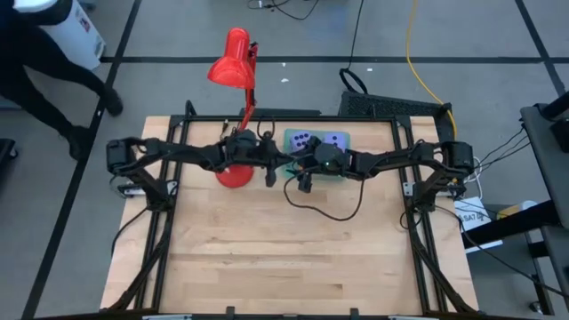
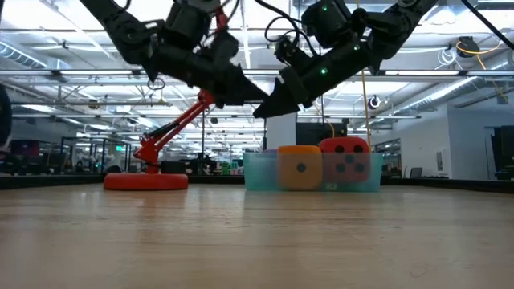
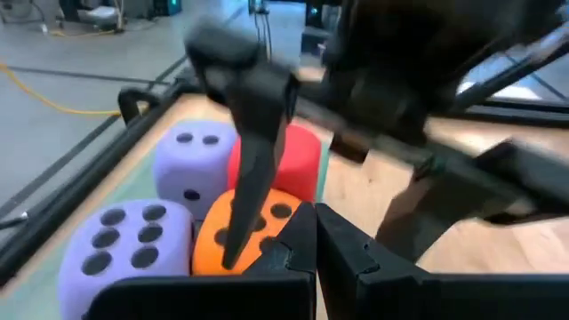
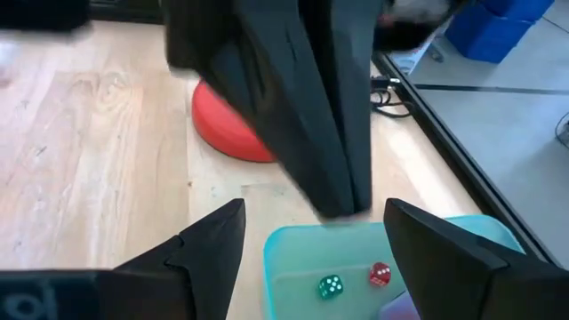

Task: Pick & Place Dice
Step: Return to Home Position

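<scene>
Four soft dice sit side by side in a shallow teal tray (image 2: 255,172) near the table's far edge: two lavender (image 3: 120,244) (image 3: 191,160), one red (image 3: 302,156) (image 2: 345,159), one orange (image 3: 280,213) (image 2: 299,168). Two tiny dice, green (image 4: 329,286) and red (image 4: 380,274), lie on the tray's floor. My left gripper (image 2: 255,95) (image 3: 316,244) is shut. It hangs above the tray's left end, slanting down toward the right. My right gripper (image 2: 265,111) (image 4: 313,212) is open. It slants down from the right, just in front of the left gripper's fingers (image 4: 329,142).
A red desk lamp stands left of the tray, its round base (image 1: 236,175) (image 2: 146,181) on the table and its arm leaning back toward the far edge. A black cable (image 1: 324,212) loops over the table below the grippers. Bare wood (image 1: 267,258) fills the near half.
</scene>
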Robot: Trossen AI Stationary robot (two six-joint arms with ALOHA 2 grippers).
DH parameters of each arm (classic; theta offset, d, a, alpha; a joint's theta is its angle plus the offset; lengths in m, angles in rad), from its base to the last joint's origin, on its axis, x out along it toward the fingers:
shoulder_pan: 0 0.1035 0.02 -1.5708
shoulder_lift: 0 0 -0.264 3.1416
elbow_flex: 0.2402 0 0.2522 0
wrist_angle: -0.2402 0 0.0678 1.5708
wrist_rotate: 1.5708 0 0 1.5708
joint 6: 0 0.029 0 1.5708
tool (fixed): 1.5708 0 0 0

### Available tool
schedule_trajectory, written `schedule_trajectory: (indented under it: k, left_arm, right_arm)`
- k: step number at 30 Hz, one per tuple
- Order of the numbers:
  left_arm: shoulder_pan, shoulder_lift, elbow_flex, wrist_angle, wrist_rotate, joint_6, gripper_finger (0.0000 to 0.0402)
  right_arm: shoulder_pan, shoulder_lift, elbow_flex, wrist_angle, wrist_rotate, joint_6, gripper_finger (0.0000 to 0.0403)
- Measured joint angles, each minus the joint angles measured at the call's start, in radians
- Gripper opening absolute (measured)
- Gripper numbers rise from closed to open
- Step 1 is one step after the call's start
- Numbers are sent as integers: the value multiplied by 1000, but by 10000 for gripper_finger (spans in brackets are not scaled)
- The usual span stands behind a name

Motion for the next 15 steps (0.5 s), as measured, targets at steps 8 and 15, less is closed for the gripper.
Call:
schedule_trajectory:
  k: [8, 15]
  left_arm:
    - [-10, -279, -22, -192, -2, 73, 0]
    - [-45, -588, -33, -519, -3, 187, 0]
  right_arm:
    - [-2, -168, -1, -93, -2, 97, 223]
    - [4, -410, -12, -168, -206, 136, 120]
